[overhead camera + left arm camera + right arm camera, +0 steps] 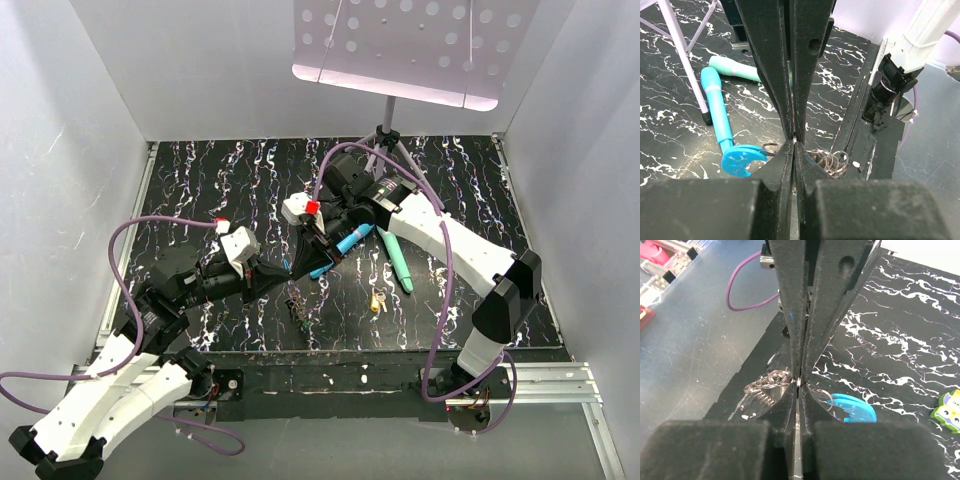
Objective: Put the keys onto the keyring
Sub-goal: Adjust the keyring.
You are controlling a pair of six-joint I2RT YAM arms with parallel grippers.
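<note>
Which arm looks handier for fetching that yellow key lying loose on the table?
Right, probably. The yellow key lies on its side, nearer the right gripper, though that looks pinched on the keyring and must let go. The left gripper, farther off, grips the keyring too and could hold it steady.

Two grippers are counted: the left gripper (794,142) and the right gripper (798,382). One tripod stand (388,135) is seen. Two sticks are found just in front of the stand: one cyan stick (352,240) and one mint stick (397,265). One keyring (829,161) is counted, its small rings too tangled to number. One yellow-headed key (377,300) is seen, farther from the stand than the sticks.
</note>
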